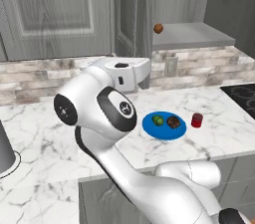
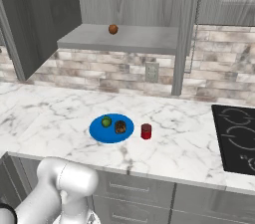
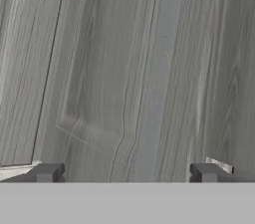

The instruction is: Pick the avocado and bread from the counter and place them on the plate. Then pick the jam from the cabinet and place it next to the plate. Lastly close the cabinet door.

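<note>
The blue plate (image 1: 152,127) (image 2: 99,133) lies on the white marble counter (image 1: 45,128) (image 2: 189,113). On it sit the green avocado (image 1: 158,120) (image 2: 106,121) and the dark brown bread (image 1: 173,122) (image 2: 120,127). The red jam (image 1: 197,120) (image 2: 146,131) stands upright on the counter just right of the plate. The cabinet (image 1: 191,36) (image 2: 129,39) is open, and its door (image 1: 127,14) (image 2: 185,29) (image 3: 99,68) swings out toward me. My gripper (image 3: 127,174) is open, close in front of the door. The pale bar handle (image 1: 138,11) (image 3: 158,78) runs between the fingertips (image 3: 47,173).
An orange-brown ball (image 1: 158,28) (image 2: 113,29) rests on the cabinet shelf. A black stovetop (image 1: 241,96) (image 2: 239,138) lies at the counter's right end. A wall outlet (image 1: 171,66) (image 2: 152,72) is set in the stone backsplash. A dark grey vessel (image 1: 5,151) stands at the far left.
</note>
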Robot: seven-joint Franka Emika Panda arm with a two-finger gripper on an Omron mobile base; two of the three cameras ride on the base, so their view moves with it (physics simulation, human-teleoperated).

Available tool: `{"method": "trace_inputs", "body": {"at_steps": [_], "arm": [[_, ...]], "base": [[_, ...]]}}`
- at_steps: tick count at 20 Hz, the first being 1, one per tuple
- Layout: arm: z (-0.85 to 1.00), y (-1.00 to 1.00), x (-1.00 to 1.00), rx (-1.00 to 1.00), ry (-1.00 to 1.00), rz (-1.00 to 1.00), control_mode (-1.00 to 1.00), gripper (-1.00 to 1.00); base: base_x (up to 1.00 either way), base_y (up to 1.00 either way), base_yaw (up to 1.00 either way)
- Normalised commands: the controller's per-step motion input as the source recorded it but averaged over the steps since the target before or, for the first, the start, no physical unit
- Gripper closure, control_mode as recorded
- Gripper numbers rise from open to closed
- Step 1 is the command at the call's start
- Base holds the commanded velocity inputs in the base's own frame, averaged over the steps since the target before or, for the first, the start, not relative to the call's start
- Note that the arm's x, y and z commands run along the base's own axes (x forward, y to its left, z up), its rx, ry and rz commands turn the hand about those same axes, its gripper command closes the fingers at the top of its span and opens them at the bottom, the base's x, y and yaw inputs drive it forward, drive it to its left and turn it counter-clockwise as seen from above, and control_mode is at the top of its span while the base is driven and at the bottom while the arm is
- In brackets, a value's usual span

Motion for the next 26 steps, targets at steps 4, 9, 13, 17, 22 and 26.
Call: {"method": "trace_inputs", "body": {"at_steps": [4, 9, 13, 17, 22, 26], "arm": [[-0.15, -0.27, 0.36, 0.00, 0.00, 0.00, -1.00, -1.00], [-0.23, -0.36, 0.41, 0.01, 0.00, 0.00, -1.00, -1.00], [-0.25, -0.37, 0.52, 0.01, 0.00, 0.00, -1.00, -1.00], [-0.25, -0.46, 0.61, 0.05, 0.00, 0.00, -1.00, -1.00], [-0.28, -0.48, 0.71, 0.06, 0.00, 0.04, -1.00, -1.00], [-0.21, -0.45, 0.76, 0.07, 0.00, 0.05, -1.00, -1.00]], "base": [[0.00, 0.00, 0.00], [0.00, 0.00, 0.00], [0.00, 0.00, 0.00], [0.00, 0.00, 0.00], [0.00, 0.00, 0.00], [0.00, 0.00, 0.00]]}}
